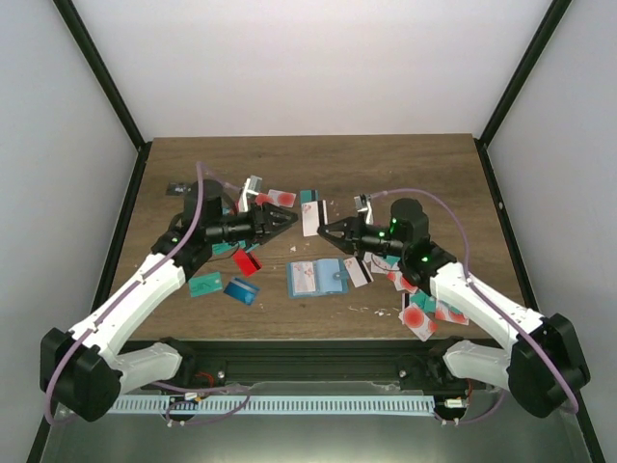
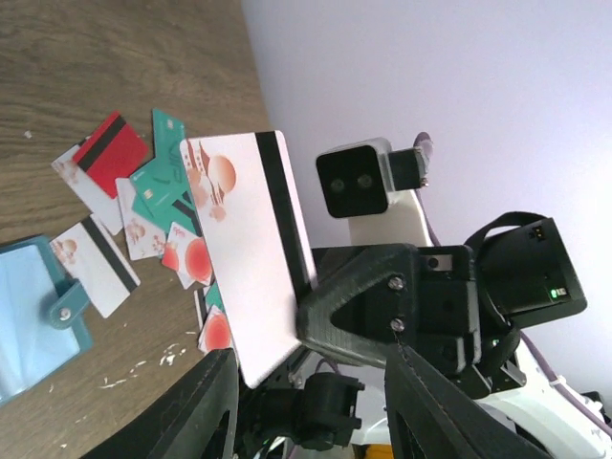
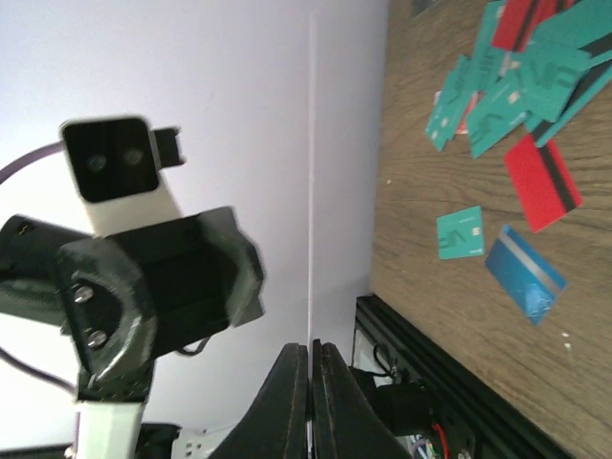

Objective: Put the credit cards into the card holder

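Right claw clamps a white card in midair; left claw gapes beside it. Released too early, the card would drop, missing the holder.

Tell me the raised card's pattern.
Card: white, red circles, black stripe; clearest in left wrist view.

A lab test booth: plain white walls and black corner posts box in a wooden table, with two robot arms bolted to a rail at its near edge.
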